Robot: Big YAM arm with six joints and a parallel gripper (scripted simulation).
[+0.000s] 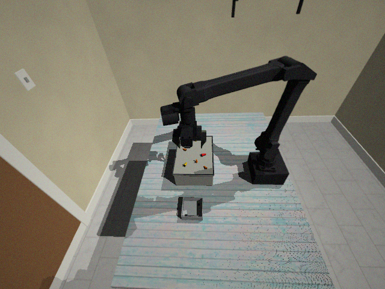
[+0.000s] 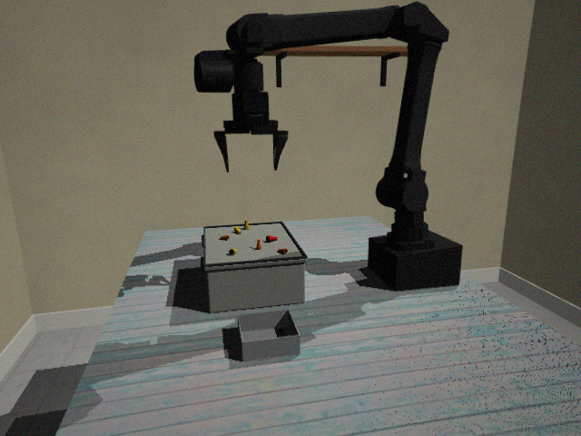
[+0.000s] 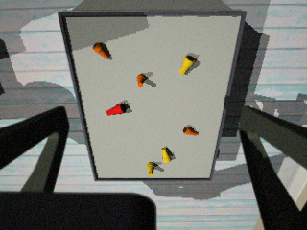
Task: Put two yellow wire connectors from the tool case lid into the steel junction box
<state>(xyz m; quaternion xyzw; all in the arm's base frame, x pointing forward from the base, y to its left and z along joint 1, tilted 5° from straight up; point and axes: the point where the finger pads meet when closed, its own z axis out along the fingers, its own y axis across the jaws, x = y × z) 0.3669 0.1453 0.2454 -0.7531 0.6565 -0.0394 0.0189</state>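
The grey tool case stands on a table with its flat lid facing up. Three yellow wire connectors lie on the lid: one alone, which also shows in the top and exterior views, and two close together near the lid's far edge. Orange connectors and a red one lie among them. The steel junction box sits open in front of the case. My gripper hangs open and empty, high above the lid's far part.
The arm's black base stands to the right of the case. A wooden shelf is fixed to the back wall behind the arm. Walls close in at the left and back.
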